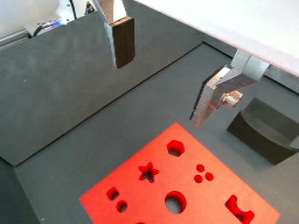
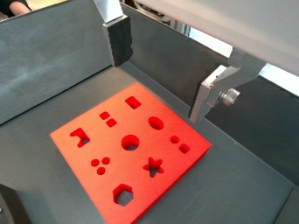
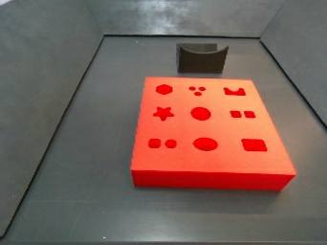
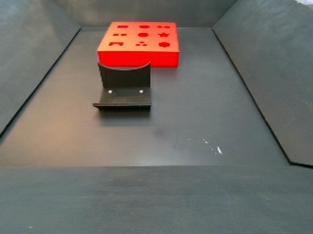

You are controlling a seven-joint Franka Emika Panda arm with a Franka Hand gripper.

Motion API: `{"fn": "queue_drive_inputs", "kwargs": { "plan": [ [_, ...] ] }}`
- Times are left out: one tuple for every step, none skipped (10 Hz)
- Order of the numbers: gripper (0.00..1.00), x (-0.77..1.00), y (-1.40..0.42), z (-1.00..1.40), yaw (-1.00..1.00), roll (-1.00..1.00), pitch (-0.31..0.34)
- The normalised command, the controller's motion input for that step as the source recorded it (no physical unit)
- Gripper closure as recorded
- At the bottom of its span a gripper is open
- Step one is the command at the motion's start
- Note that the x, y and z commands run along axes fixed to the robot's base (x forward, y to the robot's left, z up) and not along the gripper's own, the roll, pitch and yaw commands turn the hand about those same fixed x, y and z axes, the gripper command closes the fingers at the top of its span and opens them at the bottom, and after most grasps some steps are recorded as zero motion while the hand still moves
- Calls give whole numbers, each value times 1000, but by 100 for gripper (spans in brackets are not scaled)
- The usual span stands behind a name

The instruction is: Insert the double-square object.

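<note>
The double-square object is not in view in any frame. The big flat red block with shaped holes lies on the dark floor and shows in both wrist views [image 1: 176,184] [image 2: 128,144] and both side views [image 3: 205,134] [image 4: 138,43]. My gripper [image 1: 162,92] [image 2: 156,87] hangs above the floor beside the block, near a wall. It is open, with nothing between the fingers [image 1: 122,48] [image 2: 208,94]. The gripper does not show in the side views.
The dark fixture [image 4: 124,84] stands on the floor just beside one short edge of the block, and shows also in a side view [image 3: 201,57] and a wrist view [image 1: 267,129]. Dark grey walls [image 2: 59,61] [image 3: 52,96] enclose the floor.
</note>
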Motion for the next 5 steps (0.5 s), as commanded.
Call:
{"fn": "queue_drive_inputs", "kwargs": {
  "plan": [
    [100,0,57,71,0,-39,9],
    [100,-11,0,0,0,0,-21],
    [100,-6,26,-9,-26,0,0],
    [100,23,266,-100,-40,0,0],
    [100,134,546,-177,0,0,0]
  ]
}}
